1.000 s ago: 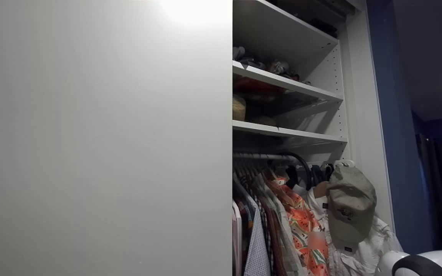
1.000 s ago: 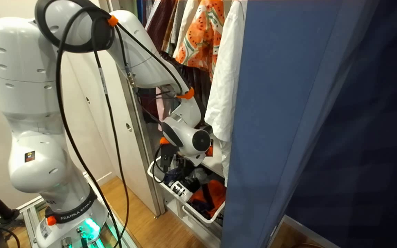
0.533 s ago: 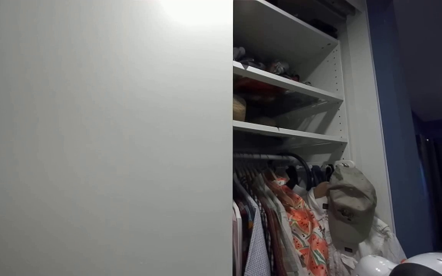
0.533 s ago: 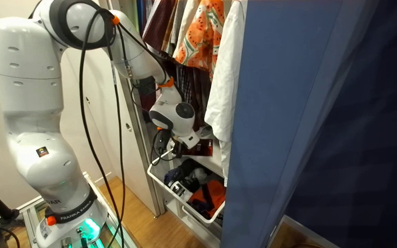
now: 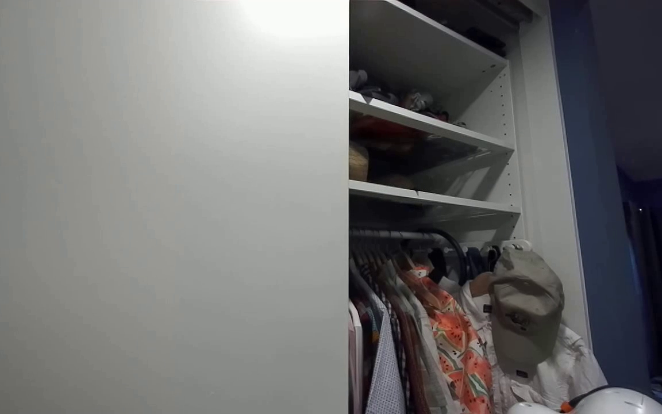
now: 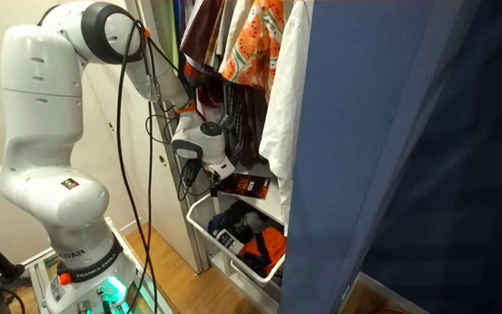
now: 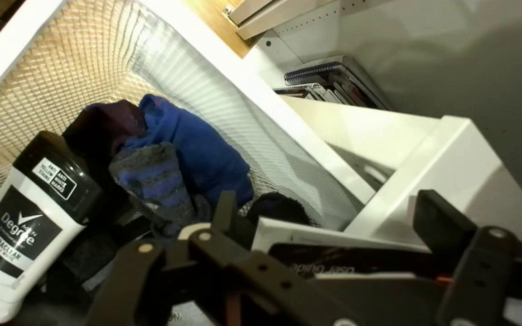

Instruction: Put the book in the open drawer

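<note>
A dark red and black book (image 6: 251, 186) lies on the white shelf just behind and above the open drawer (image 6: 262, 280), in an exterior view. The drawer is a white-rimmed mesh basket holding clothing. My gripper (image 6: 215, 185) is at the book's left end there. In the wrist view the fingers of the gripper (image 7: 333, 217) stand wide apart, and the book (image 7: 369, 258), marked "User Guide", shows across the gap. No grip on it is visible; whether a finger touches it I cannot tell. The drawer's rim (image 7: 265, 99) crosses the wrist view beyond the fingers.
Inside the drawer are a white deodorant stick (image 7: 16, 235), a blue cloth (image 7: 202, 149) and an orange cloth (image 6: 270, 246). Above the shelf hang shirts, including a white shirt (image 6: 281, 109). A blue panel (image 6: 351, 131) borders the closet, and the sliding door (image 5: 153, 207) blocks much of an exterior view.
The gripper has turned and come lower, staying near the book's left end in an exterior view. More of the book is uncovered. The gripper has stayed open.
</note>
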Robot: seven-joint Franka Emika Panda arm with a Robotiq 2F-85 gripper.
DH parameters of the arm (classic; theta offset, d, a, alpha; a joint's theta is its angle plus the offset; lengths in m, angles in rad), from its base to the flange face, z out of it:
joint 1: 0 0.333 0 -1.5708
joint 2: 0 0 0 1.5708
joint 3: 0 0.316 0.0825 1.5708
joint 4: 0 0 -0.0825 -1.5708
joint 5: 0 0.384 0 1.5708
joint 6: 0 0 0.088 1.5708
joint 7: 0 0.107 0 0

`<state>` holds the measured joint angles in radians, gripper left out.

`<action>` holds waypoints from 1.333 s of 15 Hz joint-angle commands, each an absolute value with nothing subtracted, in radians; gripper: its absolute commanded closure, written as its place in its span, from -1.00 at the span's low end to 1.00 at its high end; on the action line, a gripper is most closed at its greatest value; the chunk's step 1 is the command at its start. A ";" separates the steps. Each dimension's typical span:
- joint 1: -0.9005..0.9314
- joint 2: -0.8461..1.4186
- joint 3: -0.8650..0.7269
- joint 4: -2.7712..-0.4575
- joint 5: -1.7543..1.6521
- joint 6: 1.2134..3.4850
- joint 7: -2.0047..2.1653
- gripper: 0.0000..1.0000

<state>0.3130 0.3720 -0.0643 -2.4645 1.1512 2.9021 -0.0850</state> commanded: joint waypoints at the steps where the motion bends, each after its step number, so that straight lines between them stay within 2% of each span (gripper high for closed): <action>1: 0.310 0.372 -0.068 -2.464 1.150 2.902 -0.085 -1.00; 14: 0.252 0.317 -0.093 -2.540 1.244 2.928 -0.128 -1.00; 18: 0.157 0.208 -0.071 -2.570 1.384 2.738 -0.381 -1.00; 20: 0.117 0.153 -0.103 -2.615 1.338 2.607 -0.459 -1.00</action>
<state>0.1754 0.2724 -0.0862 -2.5274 1.3360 2.7537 -0.3324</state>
